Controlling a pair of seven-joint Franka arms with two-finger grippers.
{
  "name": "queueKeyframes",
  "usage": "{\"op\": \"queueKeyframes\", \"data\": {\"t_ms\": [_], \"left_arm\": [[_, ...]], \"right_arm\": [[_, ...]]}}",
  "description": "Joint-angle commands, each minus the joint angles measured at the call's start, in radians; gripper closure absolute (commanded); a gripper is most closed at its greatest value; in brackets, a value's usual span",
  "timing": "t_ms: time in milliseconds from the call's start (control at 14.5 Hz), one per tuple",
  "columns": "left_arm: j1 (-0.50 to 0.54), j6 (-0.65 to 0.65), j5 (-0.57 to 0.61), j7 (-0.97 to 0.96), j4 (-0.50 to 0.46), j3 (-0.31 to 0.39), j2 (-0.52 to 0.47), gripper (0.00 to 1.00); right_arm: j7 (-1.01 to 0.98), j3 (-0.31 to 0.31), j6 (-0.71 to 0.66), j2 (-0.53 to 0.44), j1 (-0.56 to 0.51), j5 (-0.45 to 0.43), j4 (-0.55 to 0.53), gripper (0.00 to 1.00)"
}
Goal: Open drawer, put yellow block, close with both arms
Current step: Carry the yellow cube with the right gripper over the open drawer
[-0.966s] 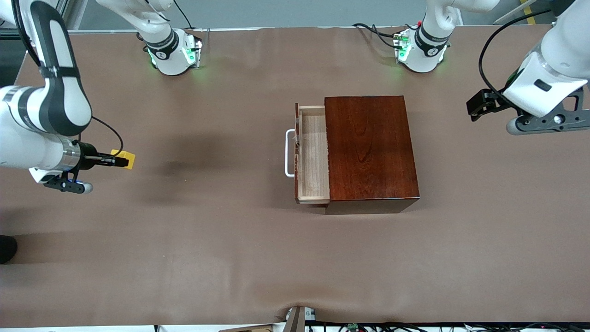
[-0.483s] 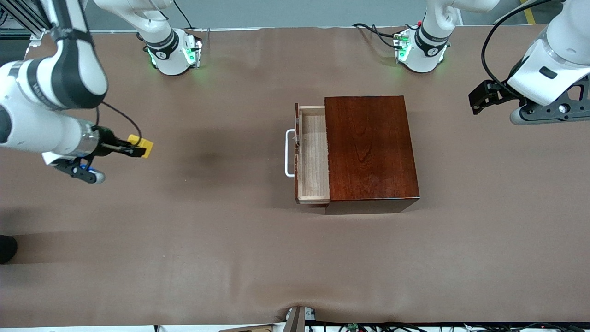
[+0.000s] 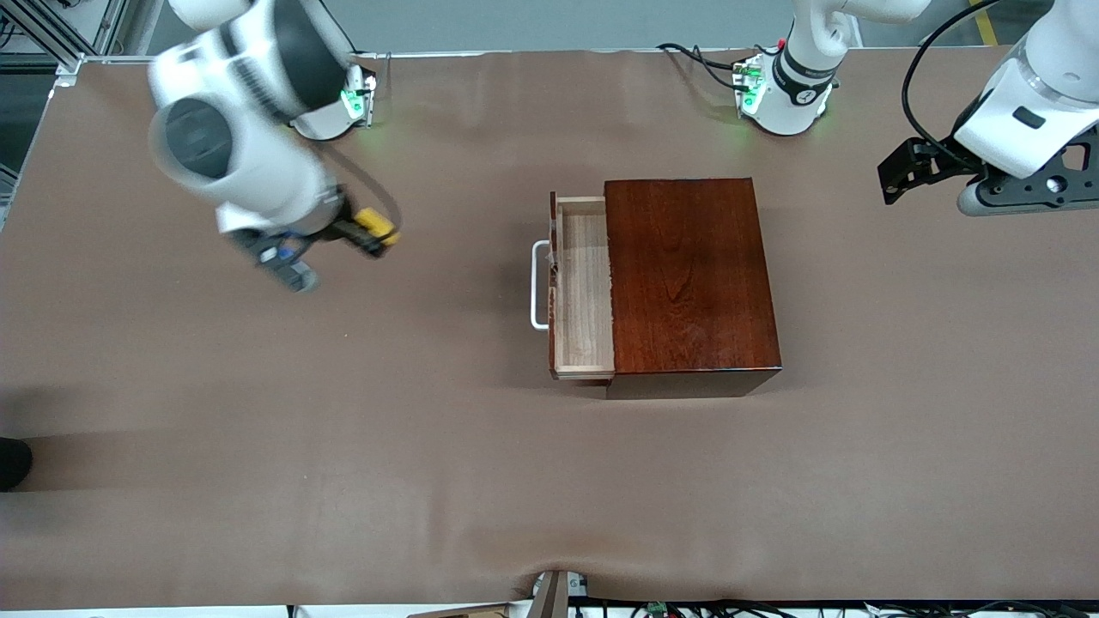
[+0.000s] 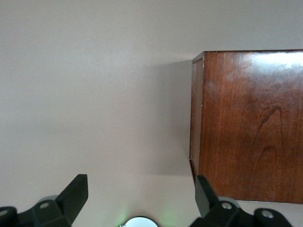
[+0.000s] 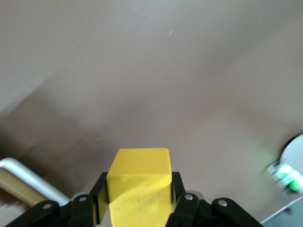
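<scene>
The dark reddish-brown wooden box (image 3: 691, 275) stands mid-table. Its pale wood drawer (image 3: 583, 287) is pulled partly out toward the right arm's end, with the white handle (image 3: 538, 285) in front. My right gripper (image 3: 375, 236) is shut on the yellow block (image 3: 377, 224) and holds it in the air over bare table between the right arm's base and the drawer. The block shows in the right wrist view (image 5: 139, 187); the handle shows there too (image 5: 28, 176). My left gripper (image 3: 897, 180) is open and empty, up over the left arm's end of the table. The box shows in the left wrist view (image 4: 248, 125).
The two round white bases with green lights (image 3: 339, 107) (image 3: 777, 94) stand at the table's edge farthest from the front camera. A brown cover (image 3: 343, 446) spans the table. Cables and a small fixture (image 3: 558, 592) sit at the nearest edge.
My right arm has swung from the right arm's end of the table toward the drawer, carrying the yellow block. My left gripper has shifted slightly.
</scene>
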Motion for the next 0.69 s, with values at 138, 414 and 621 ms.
{"op": "queueKeyframes", "data": {"t_ms": [138,414,621], "left_arm": [[0.000,0.023,0.002,0.027,-0.042,-0.008,-0.009,0.00],[-0.003,0.023,0.003,0.028,-0.059,-0.009,-0.010,0.00],[-0.002,0.023,0.003,0.027,-0.061,-0.012,-0.013,0.00]], "right_arm": [[0.402,-0.013,0.145,0.062,0.158,0.044,0.030,1.00],[0.686,-0.013,0.325,0.137,0.244,0.101,0.044,1.00],[0.902,-0.014,0.381,0.258,0.298,0.101,0.162,1.00]]}}
